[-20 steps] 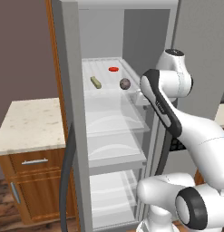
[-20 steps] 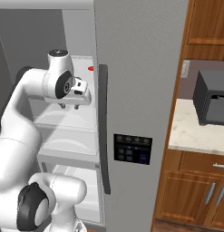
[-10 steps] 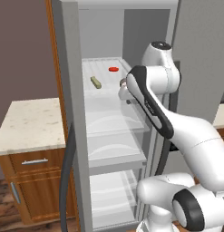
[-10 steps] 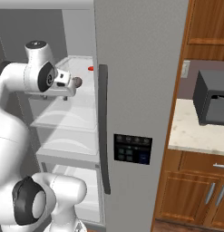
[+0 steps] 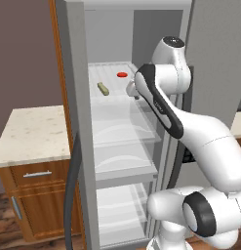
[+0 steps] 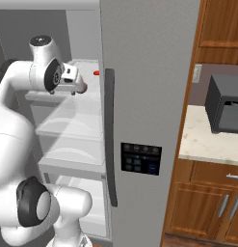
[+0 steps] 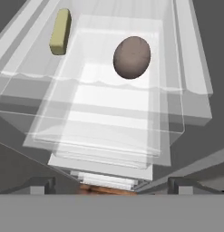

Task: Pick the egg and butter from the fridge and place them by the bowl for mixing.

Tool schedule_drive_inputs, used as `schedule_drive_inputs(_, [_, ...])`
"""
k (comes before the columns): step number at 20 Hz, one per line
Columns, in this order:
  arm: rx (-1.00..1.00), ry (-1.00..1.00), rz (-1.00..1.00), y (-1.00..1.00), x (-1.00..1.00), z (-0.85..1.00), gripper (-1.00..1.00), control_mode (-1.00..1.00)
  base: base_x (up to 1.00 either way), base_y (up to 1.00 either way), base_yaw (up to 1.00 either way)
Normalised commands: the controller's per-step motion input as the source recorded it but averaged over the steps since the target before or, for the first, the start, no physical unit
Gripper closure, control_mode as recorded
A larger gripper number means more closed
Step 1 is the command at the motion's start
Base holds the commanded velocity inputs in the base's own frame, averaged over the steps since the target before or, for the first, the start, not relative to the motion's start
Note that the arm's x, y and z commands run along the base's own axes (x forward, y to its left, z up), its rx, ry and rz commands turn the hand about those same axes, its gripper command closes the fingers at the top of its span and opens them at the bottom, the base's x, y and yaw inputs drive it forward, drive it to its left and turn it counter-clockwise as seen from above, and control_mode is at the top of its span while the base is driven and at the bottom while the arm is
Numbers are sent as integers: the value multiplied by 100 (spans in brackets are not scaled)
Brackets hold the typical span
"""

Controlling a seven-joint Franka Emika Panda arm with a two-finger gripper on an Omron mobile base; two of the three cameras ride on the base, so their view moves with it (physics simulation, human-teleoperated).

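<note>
the fridge (image 5: pixel 73 146) stands with its left door swung open, which is why the arm can reach straight in over the top white shelf (image 5: pixel 110 100). the gripper (image 7: pixel 111 183) hangs above that shelf, looking down its length — the two dark fingertips (image 7: pixel 41 185) sit wide apart at the bottom of the hand view with nothing between them, so it is spread and empty. the egg (image 7: pixel 132 57) rests on the shelf ahead of the hand, clear of the tips, and that is likely the first target since the hand is lined up nearer to it. the butter (image 7: pixel 60 31) lies off to one side of the egg, well apart from it, near the shelf's edge; in the left base view it (image 5: pixel 103 88) sits in front of a flat red piece (image 5: pixel 122 74). nothing is grasped yet — both items are on the shelf.
</note>
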Motion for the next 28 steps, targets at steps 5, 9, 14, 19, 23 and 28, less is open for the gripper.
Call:
schedule_drive_inputs(5, [0, 0, 7, -8, 46, 0, -100, -100, 0, 0, 0])
schedule_drive_inputs(9, [0, 0, 4, -12, 44, -2, -100, -100, 0, 0, 0])
schedule_drive_inputs(14, [0, 0, 2, -2, 37, -9, -100, -100, 0, 0, 0])
schedule_drive_inputs(19, [0, 0, 0, 0, 27, -16, -100, -100, 0, 0, 0])
schedule_drive_inputs(23, [-1, 0, 0, 0, 26, -21, -100, -100, 0, 0, 0])
schedule_drive_inputs(28, [0, -3, 0, 0, 31, -12, -100, -100, 0, 0, 0])
